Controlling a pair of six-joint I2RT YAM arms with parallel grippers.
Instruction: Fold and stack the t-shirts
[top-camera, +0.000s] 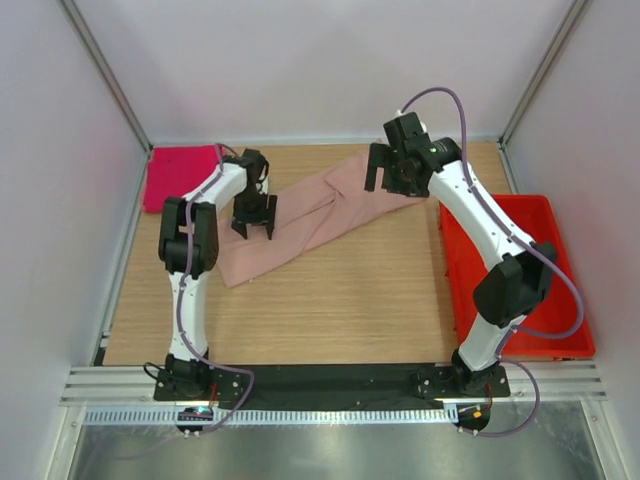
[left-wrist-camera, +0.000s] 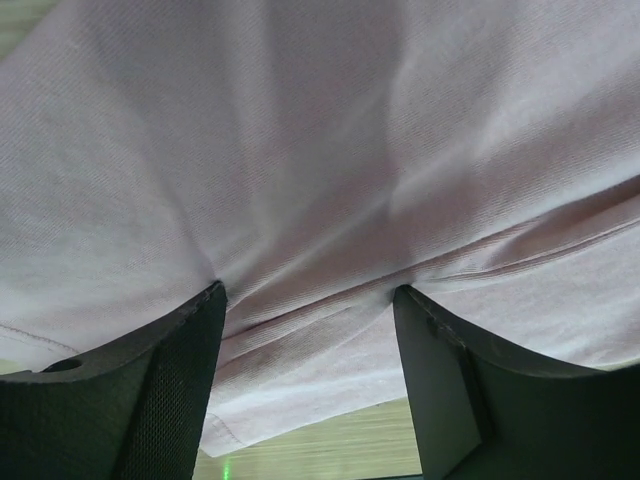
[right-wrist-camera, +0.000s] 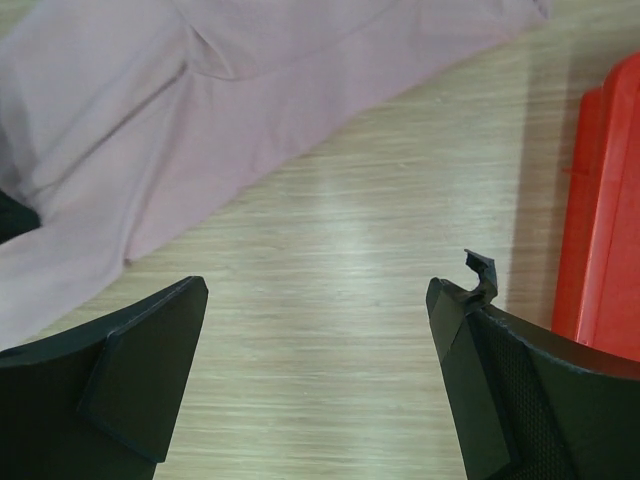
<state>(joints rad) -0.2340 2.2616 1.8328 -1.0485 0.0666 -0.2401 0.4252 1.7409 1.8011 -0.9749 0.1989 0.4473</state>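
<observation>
A pale wooden table (top-camera: 350, 300) sits inside white walls (top-camera: 320, 70), with the two arm bases bolted at its near edge. In the far left corner lies the magenta t-shirt (top-camera: 180, 176), a compact rectangle flat on the wood and apart from the other shirt.

Just right of it, the left gripper (top-camera: 254, 230) points down onto the pale pink t-shirt (top-camera: 320, 212). Its jaws stand apart, and the left wrist view shows both fingers (left-wrist-camera: 180, 370) with their tips on the cloth and a creased ridge of fabric running between them, not pinched.

The pale pink t-shirt stretches as a long diagonal band from the near left, under the left gripper, up toward the far right, its surface rumpled with folds. No print shows on it from these views.

At the shirt's far right end hangs the right gripper (right-wrist-camera: 318, 288), jaws spread wide and holding nothing. Its wrist view looks down on bare wood, with the shirt's edge to the left.

Against the right wall sits a red bin (top-camera: 545, 215).
</observation>
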